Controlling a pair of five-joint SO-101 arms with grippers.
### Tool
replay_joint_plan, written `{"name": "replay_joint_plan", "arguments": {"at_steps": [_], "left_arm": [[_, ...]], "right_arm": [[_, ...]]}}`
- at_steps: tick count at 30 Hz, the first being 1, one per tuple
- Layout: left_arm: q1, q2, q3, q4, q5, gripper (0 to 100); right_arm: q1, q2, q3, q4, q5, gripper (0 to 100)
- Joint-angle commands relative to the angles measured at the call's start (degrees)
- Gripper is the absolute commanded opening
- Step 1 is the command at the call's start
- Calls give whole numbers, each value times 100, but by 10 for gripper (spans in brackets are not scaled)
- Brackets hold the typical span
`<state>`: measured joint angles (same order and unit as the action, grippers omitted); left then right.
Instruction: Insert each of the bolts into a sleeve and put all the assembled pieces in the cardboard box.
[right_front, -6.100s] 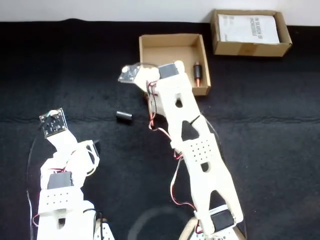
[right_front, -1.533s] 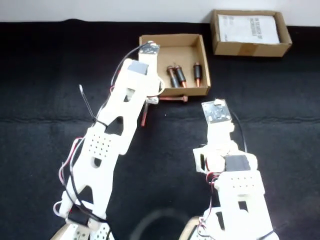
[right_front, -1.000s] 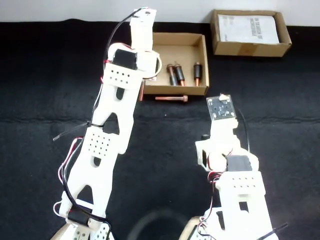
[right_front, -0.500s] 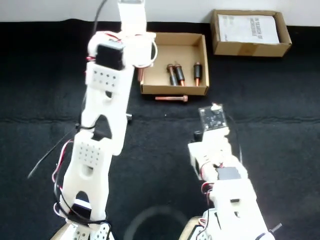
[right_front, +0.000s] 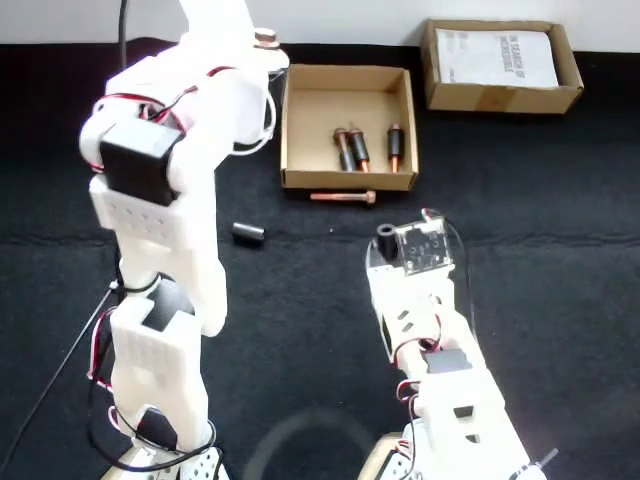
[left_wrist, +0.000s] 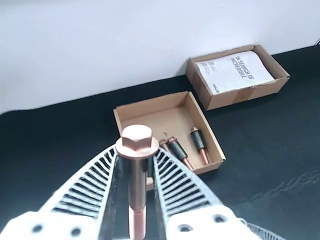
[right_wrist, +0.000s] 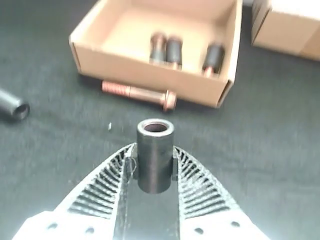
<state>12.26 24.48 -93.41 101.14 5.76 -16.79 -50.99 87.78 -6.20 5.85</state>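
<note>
My left gripper (left_wrist: 136, 150) is raised high over the table's back left, shut on a copper bolt (left_wrist: 136, 180) that stands head up (right_front: 265, 38). My right gripper (right_wrist: 155, 150) is shut on a black sleeve (right_wrist: 155, 155) with its open bore facing up, in front of the cardboard box (right_front: 345, 182). Three assembled pieces (right_front: 358, 146) lie in the box. A loose bolt (right_front: 343, 197) lies on the cloth just before the box's front wall. A loose black sleeve (right_front: 248, 233) lies further left.
A second cardboard box (right_front: 500, 65) with a printed sheet in it stands at the back right. Black cloth covers the table; a white wall runs along its far edge. Cables hang from the left arm.
The left arm has risen and swung left, away from the box front, lifting its bolt upright. The right arm has shifted left with the sleeve.
</note>
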Motion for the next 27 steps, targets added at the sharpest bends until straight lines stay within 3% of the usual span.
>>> {"name": "replay_joint_plan", "arguments": {"at_steps": [1, 6, 13, 18, 27], "left_arm": [[22, -356, 101, 26, -264, 8], [40, -989, 1516, 26, -387, 8], [497, -2440, 4875, -18, -765, 8], [769, -2879, 6070, -35, -756, 8], [884, -2949, 6941, -1829, -70, 8]], "right_arm": [[-40, -127, 57, -655, -123, 7], [-13, -127, 75, -1147, -545, 7], [-31, -171, 66, -1464, -703, 7], [-31, -180, 84, -1648, -703, 7], [-31, -180, 84, -1771, -712, 7]]}}
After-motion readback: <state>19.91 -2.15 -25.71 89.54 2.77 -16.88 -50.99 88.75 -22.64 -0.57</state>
